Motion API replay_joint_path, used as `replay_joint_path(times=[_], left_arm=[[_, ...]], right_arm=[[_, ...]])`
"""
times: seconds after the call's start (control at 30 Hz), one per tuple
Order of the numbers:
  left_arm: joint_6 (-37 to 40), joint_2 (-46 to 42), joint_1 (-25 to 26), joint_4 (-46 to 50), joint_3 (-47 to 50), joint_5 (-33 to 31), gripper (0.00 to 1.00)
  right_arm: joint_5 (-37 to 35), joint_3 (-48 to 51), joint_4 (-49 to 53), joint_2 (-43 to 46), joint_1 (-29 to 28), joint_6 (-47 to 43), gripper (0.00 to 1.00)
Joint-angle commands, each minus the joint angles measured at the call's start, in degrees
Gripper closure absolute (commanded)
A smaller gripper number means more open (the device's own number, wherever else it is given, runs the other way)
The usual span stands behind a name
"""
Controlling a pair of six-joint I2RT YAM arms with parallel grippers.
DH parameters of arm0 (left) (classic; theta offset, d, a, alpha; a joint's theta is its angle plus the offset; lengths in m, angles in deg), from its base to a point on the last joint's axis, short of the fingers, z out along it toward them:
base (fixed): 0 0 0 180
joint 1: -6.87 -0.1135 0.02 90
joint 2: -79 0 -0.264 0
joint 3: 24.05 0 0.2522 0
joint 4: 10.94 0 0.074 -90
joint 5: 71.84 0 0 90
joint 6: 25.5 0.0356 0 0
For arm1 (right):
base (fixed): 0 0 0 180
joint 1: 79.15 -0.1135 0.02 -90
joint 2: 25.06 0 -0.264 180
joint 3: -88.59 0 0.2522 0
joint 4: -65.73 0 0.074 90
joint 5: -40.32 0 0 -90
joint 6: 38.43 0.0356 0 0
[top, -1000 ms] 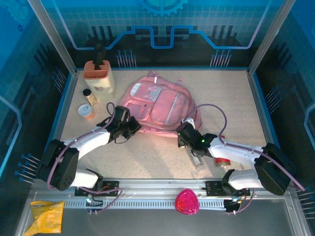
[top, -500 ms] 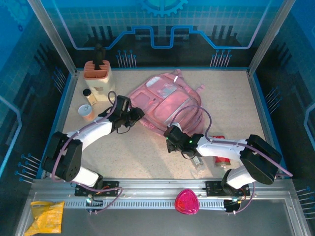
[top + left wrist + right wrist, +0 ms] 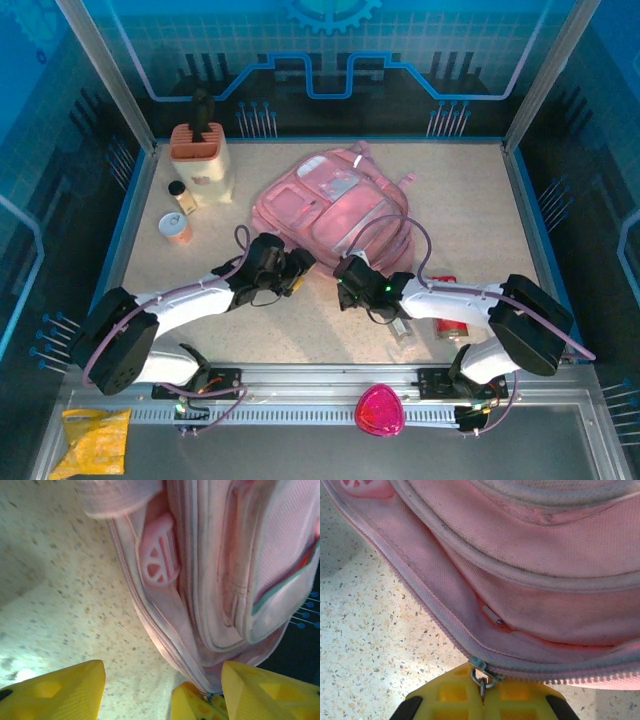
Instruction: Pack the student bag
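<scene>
Where the speckled table (image 3: pixel 470 200) bears the student bag (image 3: pixel 335 205) flat toward its back middle, the left gripper (image 3: pixel 297 266) stands spread at the bag's near edge, and the right gripper (image 3: pixel 482 695) is pressed together on the small metal zip pull (image 3: pixel 480 672).

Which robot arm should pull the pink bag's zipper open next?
Right, I'd guess. The right gripper is shut on the zip pull at the student bag's near edge. The left gripper is open beside it, holding nothing.

We see the student bag (image 3: pixel 530 545) in woven cloth, a shiny metal zip pull (image 3: pixel 481 674) at lower centre, matt speckled table (image 3: pixel 365 645).
</scene>
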Motion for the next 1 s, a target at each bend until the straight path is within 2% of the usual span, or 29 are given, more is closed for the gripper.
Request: replay_joint_path(times=[0.0,0.1,0.4,0.5,0.63,0.73,0.87,0.97], left_arm=[[-7.4,1.4,1.4,-6.7,0.8,-3.8,0.37],[-9.6,4.0,3.3,-8.2,-0.3,-4.5,0.39],[-17.3,12.2,9.4,-12.5,-1.6,-8.8,0.51],[-17.7,15.7,9.3,-17.0,-2.5,-8.9,0.63],[-16.7,17.0,9.3,-16.2,-3.6,-10.6,0.84],[-14.6,15.4,8.3,-13.3,-3.3,-12.4,1.0],[-9.2,11.0,3.6,-7.4,-2.8,-12.1,1.0],[-3.9,7.0,-1.8,-2.8,-2.8,-10.0,1.0]], right_arm=[[1.3,0.9,-1.6,1.5,-1.0,0.9,1.0],[1.5,0.6,-1.4,1.1,-1.0,1.0,1.0],[0.6,0.6,-1.4,1.8,-1.1,0.8,1.0],[0.4,0.6,-1.4,1.7,-1.1,0.7,1.0],[-0.4,0.1,0.0,2.1,-1.1,0.3,1.0],[-3.0,-0.1,3.0,3.3,-1.1,0.0,1.0],[-6.4,0.9,6.9,6.5,-0.5,-0.9,1.0],[-5.1,3.5,8.3,9.4,2.8,-1.4,1.0]])
